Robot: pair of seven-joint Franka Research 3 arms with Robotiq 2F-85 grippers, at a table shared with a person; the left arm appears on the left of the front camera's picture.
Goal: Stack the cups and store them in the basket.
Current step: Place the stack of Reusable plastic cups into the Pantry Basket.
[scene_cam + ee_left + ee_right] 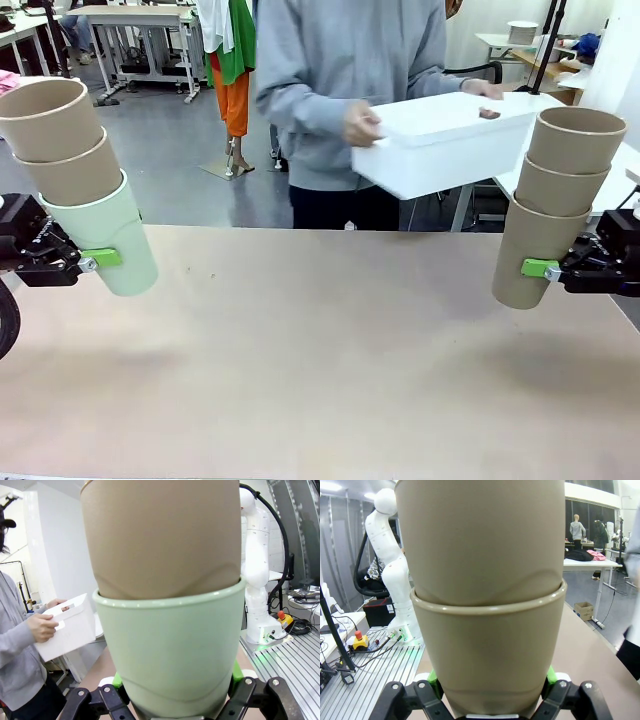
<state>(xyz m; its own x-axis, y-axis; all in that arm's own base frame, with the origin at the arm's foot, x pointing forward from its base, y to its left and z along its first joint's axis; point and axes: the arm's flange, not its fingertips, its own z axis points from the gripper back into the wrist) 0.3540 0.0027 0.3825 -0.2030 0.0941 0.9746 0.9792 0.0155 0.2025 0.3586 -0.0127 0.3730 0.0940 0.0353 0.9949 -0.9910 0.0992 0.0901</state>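
Left gripper [108,257]: you have it clamped on the mint cup [110,235], two brown cups [55,130] nested inside. Right gripper [535,268] grips your brown stack [560,190] of three. Person [340,80] holds the basket [450,140] beyond the table [320,350].

- I read the front view as bright and evenly lit from overhead. The table [320,400] carries only two soft, faint shadow patches, one towards each side.
- The white basket [450,150] runs close to overexposure on its top face.
- Left wrist view: the mint green cup [175,650] sits close to the lens and looks slightly soft.
- Right wrist view: the tan-brown cup [485,650] is equally soft, and a ceiling light [330,486] flares at the upper left.
- Both wrist views bend straight lines near the edges.
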